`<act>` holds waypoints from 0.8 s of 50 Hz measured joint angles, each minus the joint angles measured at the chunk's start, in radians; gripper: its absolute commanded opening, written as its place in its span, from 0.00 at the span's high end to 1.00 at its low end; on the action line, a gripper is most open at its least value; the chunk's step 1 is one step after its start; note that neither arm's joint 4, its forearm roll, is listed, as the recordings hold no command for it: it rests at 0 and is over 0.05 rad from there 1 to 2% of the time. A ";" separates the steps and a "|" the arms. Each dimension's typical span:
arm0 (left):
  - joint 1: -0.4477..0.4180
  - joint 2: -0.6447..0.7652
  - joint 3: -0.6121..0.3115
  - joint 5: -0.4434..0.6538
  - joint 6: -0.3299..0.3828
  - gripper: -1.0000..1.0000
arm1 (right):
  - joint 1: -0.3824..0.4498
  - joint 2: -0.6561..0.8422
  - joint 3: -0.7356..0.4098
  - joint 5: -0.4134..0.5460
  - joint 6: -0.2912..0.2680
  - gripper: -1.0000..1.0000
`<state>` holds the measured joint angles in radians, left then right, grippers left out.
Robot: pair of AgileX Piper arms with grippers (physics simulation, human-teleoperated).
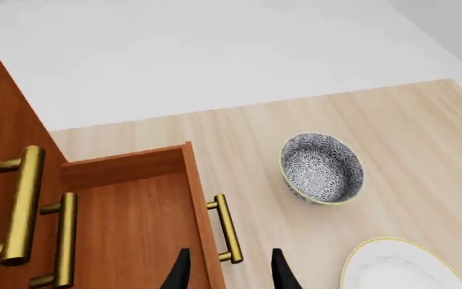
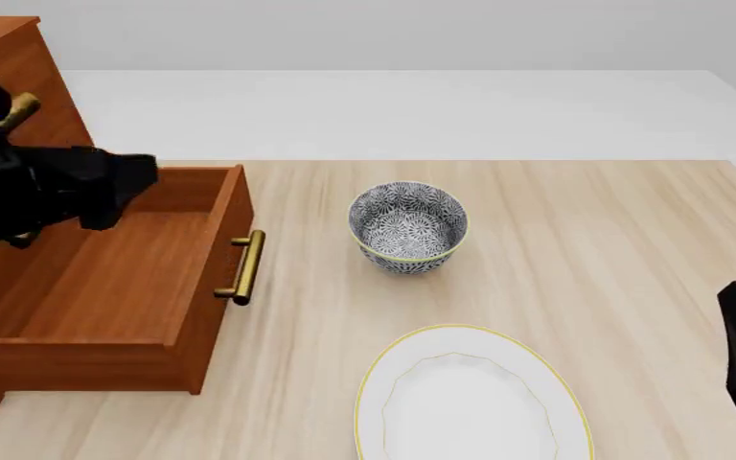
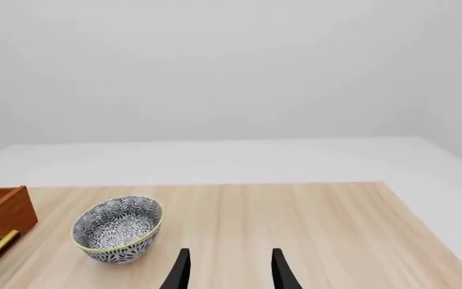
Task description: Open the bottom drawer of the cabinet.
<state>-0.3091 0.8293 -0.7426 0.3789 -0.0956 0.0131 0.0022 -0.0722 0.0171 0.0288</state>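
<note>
One cabinet (image 2: 11,67), three brass handles (image 1: 22,205) showing, one drawer (image 2: 112,287) pulled out. One bowl (image 2: 406,228) and one plate (image 2: 471,398) on the one table (image 2: 624,249). Two arms, two grippers (image 1: 227,274).

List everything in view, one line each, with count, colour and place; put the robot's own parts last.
cabinet: one, reddish-brown wood, far left of the table.
bottom drawer: one, reddish-brown, pulled out from the cabinet toward the table's middle, nothing visible inside.
brass handles: three, gold; one on the bottom drawer's front, two on the upper drawers.
bowl: one, dark blue-and-white pattern with yellow rim, upright near the table's middle, right of the drawer.
plate: one, white with gold rim, near edge, in front of the bowl.
table: one, light wood.
left gripper: one, black, open, above the drawer's front and its handle.
right gripper: one, black, open, over bare table at the right.
</note>
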 measured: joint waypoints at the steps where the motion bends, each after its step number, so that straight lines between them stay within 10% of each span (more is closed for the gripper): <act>1: 0.003 -0.014 0.003 -0.002 0.007 0.00 | -0.002 0.000 -0.001 -0.002 -0.001 0.00; 40: 0.013 -0.641 0.118 -0.026 0.225 0.00 | 0.068 -0.002 -0.278 -0.039 -0.227 0.00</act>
<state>-0.2963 0.1882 -0.6246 0.3532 0.1293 0.0813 0.0001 -0.3504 -0.0214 -0.1980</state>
